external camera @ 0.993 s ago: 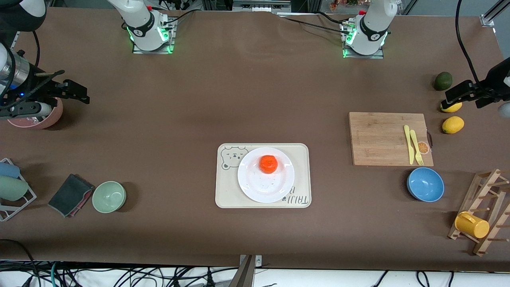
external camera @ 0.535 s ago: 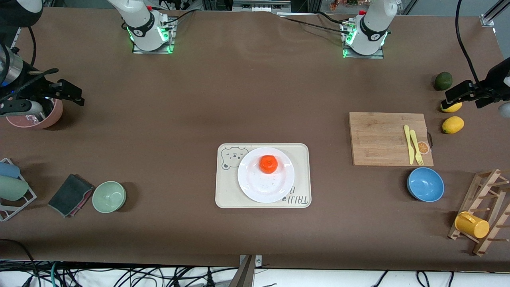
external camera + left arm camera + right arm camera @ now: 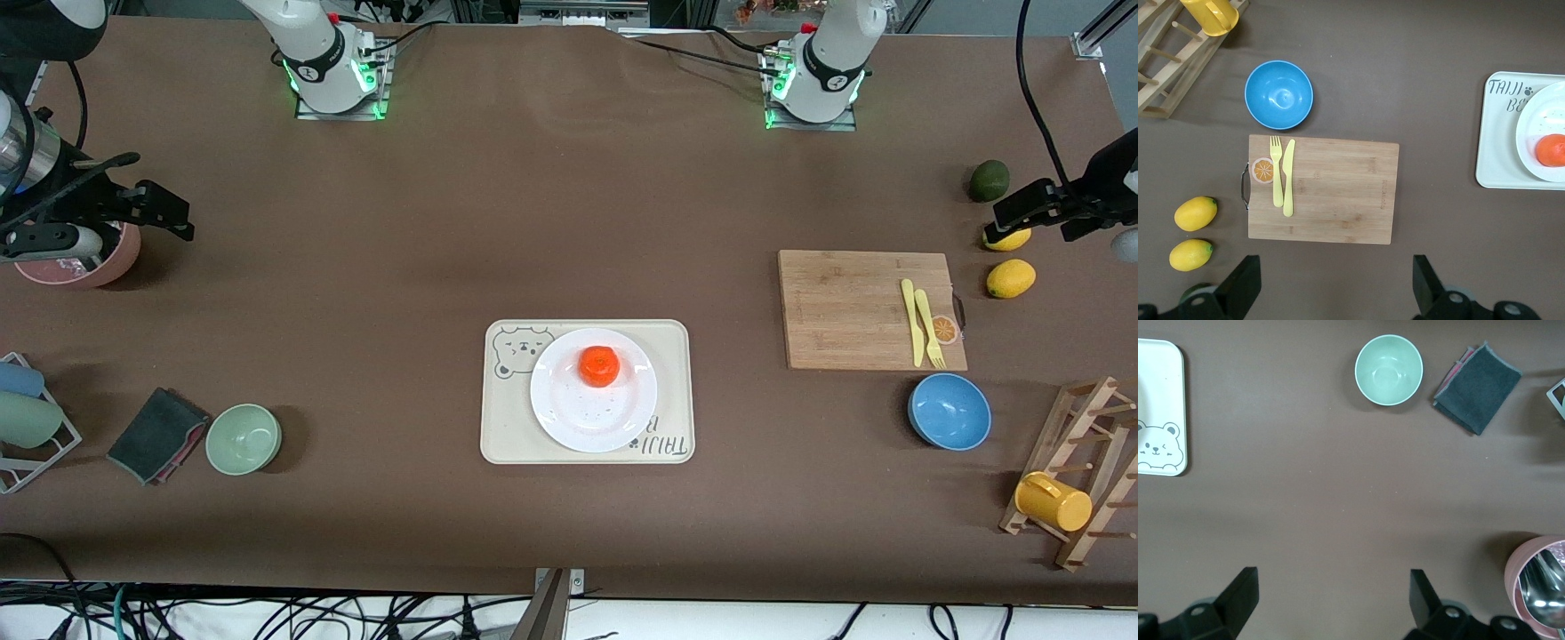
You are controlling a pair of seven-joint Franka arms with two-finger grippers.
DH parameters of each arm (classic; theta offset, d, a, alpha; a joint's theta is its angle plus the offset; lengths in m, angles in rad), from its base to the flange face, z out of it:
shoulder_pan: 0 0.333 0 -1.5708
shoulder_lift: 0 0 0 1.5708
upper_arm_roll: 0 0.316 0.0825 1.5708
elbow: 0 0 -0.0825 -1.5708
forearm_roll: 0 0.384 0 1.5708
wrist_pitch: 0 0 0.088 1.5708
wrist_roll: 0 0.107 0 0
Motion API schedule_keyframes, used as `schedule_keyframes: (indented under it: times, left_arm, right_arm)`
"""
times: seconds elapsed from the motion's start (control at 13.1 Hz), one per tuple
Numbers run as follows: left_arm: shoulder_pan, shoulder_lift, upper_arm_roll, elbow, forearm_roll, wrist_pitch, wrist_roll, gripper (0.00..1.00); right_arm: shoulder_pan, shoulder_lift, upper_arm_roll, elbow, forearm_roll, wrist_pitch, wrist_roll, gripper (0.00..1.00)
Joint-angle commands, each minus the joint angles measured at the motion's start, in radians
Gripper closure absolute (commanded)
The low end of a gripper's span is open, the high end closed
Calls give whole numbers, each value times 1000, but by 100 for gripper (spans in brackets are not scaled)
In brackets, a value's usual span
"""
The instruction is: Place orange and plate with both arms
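The orange (image 3: 599, 365) rests on the plate (image 3: 593, 418), both grippers (image 3: 1331, 283) (image 3: 1328, 597) spread empty at table ends; jostling the plate could roll it off.

A wide table (image 3: 569, 204) under a brown cloth fills the scene in even light, with metal framing (image 3: 569, 11) along its upper edge and tangled cables (image 3: 267, 613) on a pale floor along the edge nearest the front camera.
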Motion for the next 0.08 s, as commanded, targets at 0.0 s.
schedule_keyframes:
  times: [0.0]
  left_arm:
    - [9,11,-3,28,-24,-21,10,0]
  right_arm:
    - [4,-30,0,-32,-17,10,-4,0]
